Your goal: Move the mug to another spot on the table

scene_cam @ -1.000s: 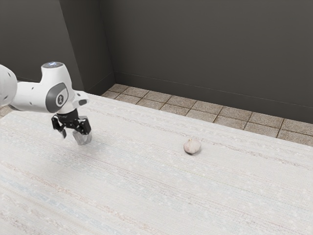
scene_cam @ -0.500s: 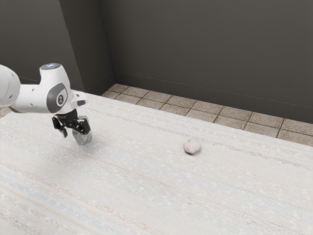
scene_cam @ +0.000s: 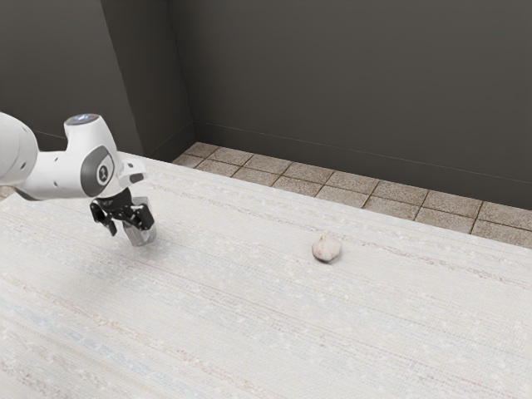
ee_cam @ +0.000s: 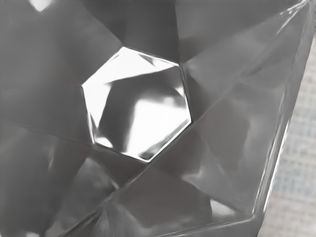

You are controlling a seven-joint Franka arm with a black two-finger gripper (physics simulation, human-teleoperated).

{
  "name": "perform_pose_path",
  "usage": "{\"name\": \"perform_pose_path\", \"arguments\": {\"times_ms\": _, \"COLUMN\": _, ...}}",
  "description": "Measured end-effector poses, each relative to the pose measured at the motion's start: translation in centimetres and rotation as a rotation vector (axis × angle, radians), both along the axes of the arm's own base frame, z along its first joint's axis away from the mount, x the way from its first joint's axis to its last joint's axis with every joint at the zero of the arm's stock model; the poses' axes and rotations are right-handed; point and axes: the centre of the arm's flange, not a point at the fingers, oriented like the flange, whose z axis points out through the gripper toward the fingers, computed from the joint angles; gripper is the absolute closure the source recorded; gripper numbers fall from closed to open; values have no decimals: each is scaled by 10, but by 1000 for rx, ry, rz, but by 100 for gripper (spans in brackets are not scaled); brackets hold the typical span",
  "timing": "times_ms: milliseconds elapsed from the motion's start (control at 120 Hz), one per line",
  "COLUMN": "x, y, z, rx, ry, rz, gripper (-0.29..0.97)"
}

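The fingers [scene_cam: 123, 219] are still open around the rim of the mug [scene_cam: 140, 233], which stands on the surface, not yet gripped, near the exterior view's left end of the surface [scene_cam: 291, 332]. The mug is small, grey and faceted. It sits low, with its base on the surface.

The relation that matters is that the mug stands upright at the fingers' right side in the exterior view, with the hand tilted relative to it. In the wrist view the camera looks down the mug's mouth to its six-sided bottom [ee_cam: 138, 104], with a strip of the surface showing past the rim.

A small pale bulb [scene_cam: 326, 248], like a head of garlic, lies well apart toward the exterior view's right. Bare surface stretches between it and the mug, so a new spot probably needs only a grip, a lift, a level carry and a straight lowering, keeping the mug upright.
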Motion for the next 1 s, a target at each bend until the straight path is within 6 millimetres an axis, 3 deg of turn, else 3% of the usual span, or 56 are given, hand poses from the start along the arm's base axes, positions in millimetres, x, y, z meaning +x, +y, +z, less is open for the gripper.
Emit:
{"name": "perform_pose_path", "arguments": {"times_ms": 208, "x": 2, "y": -2, "z": 1, "rx": 3, "ry": -10, "rz": -15, "gripper": 19}}
{"name": "perform_pose_path", "arguments": {"times_ms": 425, "x": 2, "y": -1, "z": 3, "rx": 6, "ry": -16, "rz": -23, "gripper": 48}}
{"name": "perform_pose_path", "arguments": {"times_ms": 608, "x": 3, "y": -3, "z": 5, "rx": 10, "ry": -23, "rz": -24, "gripper": 59}}
{"name": "perform_pose_path", "arguments": {"times_ms": 1000, "x": 18, "y": -10, "z": 37, "rx": 64, "ry": -186, "rz": -19, "gripper": 71}}
